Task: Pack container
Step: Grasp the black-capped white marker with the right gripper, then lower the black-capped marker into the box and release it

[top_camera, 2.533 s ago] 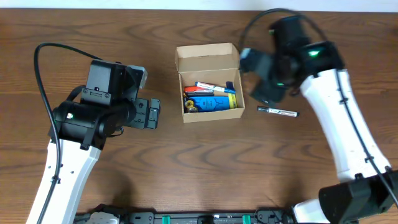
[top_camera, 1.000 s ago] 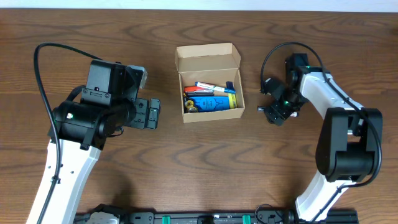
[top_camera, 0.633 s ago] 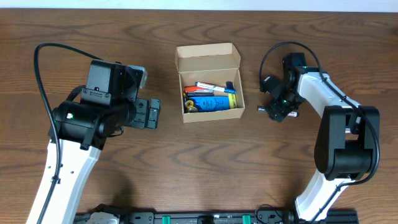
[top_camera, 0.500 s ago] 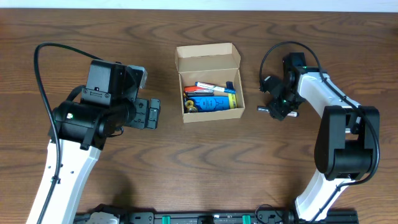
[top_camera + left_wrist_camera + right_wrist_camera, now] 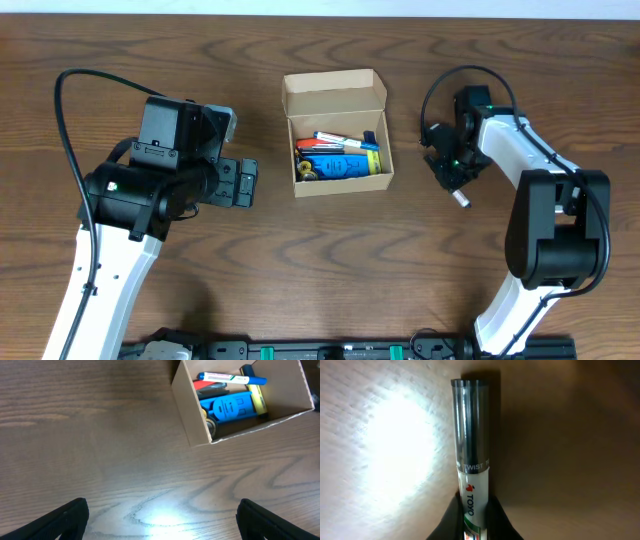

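Observation:
The container (image 5: pixel 337 181) is a small tan cardboard box at mid-table with its flap lid (image 5: pixel 334 93) open at the back. Inside lie a blue item (image 5: pixel 335 166) and several markers. The left wrist view shows the same container (image 5: pixel 191 415) at the upper right. To its right, my right gripper (image 5: pixel 452 173) is shut on a white marker (image 5: pixel 460 197) whose end sticks out toward the front. The right wrist view shows this marker (image 5: pixel 470 435), black-capped, pinched between the fingers of my right gripper (image 5: pixel 474 512). My left gripper (image 5: pixel 244 182) stays open left of the container, over bare wood (image 5: pixel 162 520).
The brown wooden table (image 5: pixel 330 270) runs all around the box. The two arms stand either side of it, the left arm's body (image 5: pixel 150 185) at the left, the right arm (image 5: pixel 545 230) at the right. A black rail (image 5: pixel 320 350) edges the table's front.
My right gripper came down on the marker lying right of the box and shut on it. The marker has swung from lying crosswise to pointing toward the front. The left arm is still.

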You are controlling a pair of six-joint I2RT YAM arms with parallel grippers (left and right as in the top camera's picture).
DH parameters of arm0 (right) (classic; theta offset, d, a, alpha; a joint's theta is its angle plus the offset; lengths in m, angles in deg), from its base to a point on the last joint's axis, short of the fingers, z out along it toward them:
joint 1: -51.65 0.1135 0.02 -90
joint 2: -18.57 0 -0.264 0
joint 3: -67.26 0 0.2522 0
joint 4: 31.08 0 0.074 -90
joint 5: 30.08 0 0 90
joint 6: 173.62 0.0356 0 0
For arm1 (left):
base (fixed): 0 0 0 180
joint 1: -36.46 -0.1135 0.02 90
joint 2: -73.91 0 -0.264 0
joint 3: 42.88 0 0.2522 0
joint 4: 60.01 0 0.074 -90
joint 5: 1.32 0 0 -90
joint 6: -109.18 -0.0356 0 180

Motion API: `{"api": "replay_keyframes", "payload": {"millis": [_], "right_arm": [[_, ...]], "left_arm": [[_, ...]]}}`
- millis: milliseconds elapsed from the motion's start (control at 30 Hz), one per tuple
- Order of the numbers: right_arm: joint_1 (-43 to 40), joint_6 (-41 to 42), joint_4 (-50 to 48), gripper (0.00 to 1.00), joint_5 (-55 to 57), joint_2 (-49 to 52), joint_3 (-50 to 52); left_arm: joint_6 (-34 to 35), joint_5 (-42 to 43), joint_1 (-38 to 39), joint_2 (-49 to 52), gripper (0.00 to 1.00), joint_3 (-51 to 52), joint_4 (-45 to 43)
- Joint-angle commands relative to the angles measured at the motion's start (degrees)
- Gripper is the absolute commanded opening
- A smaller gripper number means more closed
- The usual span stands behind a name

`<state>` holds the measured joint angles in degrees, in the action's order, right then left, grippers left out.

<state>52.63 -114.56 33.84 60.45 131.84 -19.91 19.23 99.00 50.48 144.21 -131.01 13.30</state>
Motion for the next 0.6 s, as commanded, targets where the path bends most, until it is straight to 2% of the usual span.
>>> {"api": "replay_keyframes", "payload": {"millis": [0,167,367,433,567], "right_arm": [[1.7,5.9,2.5,0.01,-2.5,-1.2,-4.5],[4.9,7.8,7.9,0.01,-2.4,-6.5,-14.4],[11.8,8.6,5.8,0.01,-2.6,-13.3,-21.4],[15.1,5.7,3.6,0.01,-3.2,-14.5,-21.4],[21.3,-6.5,1.9,0.01,-8.1,-13.6,-21.0]], "left_arm": [[0.3,-0.3,-0.2,-0.2,0.95,-0.4,0.0],[0.3,-0.3,-0.2,-0.2,0.95,-0.4,0.0],[0.3,-0.3,-0.2,-0.2,0.95,-0.4,0.0],[0.3,-0.3,-0.2,-0.2,0.96,-0.4,0.0],[0.3,-0.3,-0.2,-0.2,0.95,-0.4,0.0]]}}
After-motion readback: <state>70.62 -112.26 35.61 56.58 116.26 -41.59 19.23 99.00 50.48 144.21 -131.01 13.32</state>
